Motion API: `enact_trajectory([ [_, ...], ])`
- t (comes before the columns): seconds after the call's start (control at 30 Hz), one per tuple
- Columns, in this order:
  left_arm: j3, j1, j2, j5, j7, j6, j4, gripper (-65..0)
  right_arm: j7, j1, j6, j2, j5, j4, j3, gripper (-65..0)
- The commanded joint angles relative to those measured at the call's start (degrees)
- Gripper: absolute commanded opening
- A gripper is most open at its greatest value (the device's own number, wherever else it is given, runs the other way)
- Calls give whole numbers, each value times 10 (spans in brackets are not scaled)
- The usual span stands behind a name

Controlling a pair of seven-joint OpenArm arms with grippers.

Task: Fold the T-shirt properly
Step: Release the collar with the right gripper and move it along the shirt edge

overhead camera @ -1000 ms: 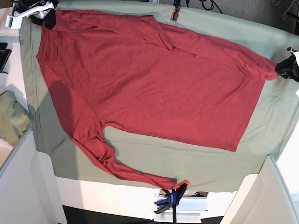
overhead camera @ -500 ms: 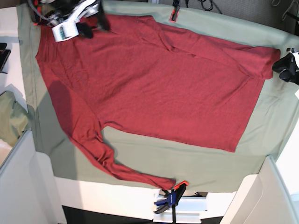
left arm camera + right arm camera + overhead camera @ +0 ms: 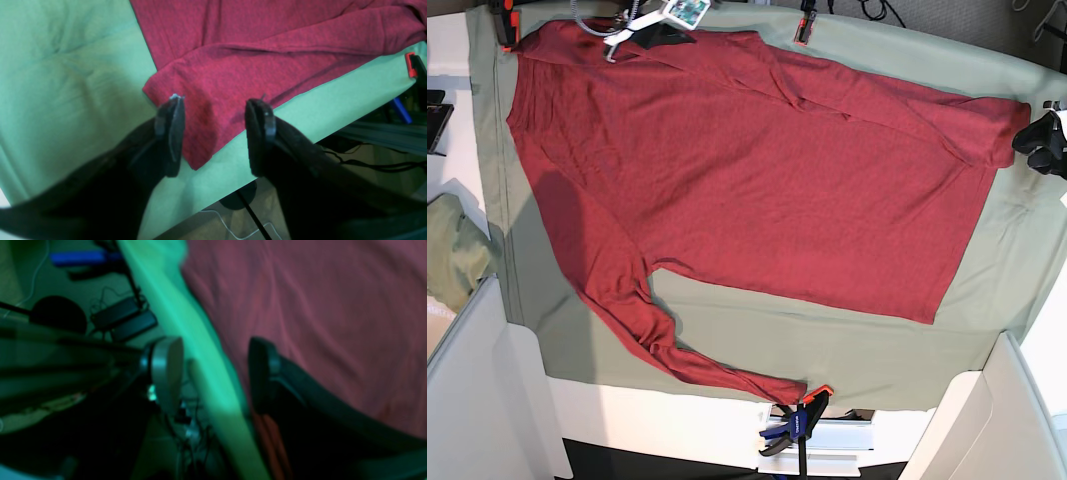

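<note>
The dark red T-shirt (image 3: 757,180) lies spread flat on the pale green table cloth (image 3: 847,340), one long sleeve (image 3: 657,340) trailing toward the front edge. The other sleeve's cuff (image 3: 206,100) rests on the cloth by the table edge, right under my left gripper (image 3: 215,133). That gripper (image 3: 1039,140) is open and holds nothing. My right gripper (image 3: 665,32) hovers at the shirt's far edge. In the blurred right wrist view it (image 3: 213,373) is open, straddling the cloth's edge (image 3: 200,373) with the shirt (image 3: 317,323) beside it.
Clamps pin the cloth: one (image 3: 802,25) at the far edge, one (image 3: 505,20) at the far left corner, a blue and orange one (image 3: 792,425) at the front. A bundled green cloth (image 3: 452,250) lies off the left side. White panels (image 3: 987,420) stand at the front corners.
My left gripper opened and let go of the sleeve cuff, which now lies flat. My right arm slid rightward along the shirt's far edge from the left corner.
</note>
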Motion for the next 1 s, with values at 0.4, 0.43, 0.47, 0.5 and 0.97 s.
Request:
enact_trajectory([
  [0.4,-9,-4,-16,-8,-10,-5,7,-323,44,66,-3,0,-95,-77,-97,-336],
  [0.43,-9,-4,-16,-8,-10,-5,7,-323,44,66,-3,-1,-98,-77,-97,-336],
  [0.47,-9,-4,-16,-8,-10,-5,7,-323,45,66,-3,-2,-98,-77,-97,-336],
  [0.5,-9,-4,-16,-8,-10,-5,7,-323,46,66,-3,-2,-98,-77,-97,-336],
  [0.97,-9,-4,-16,-8,-10,-5,7,-323,75,94,-5,-10,-112,-113,-96,-338],
])
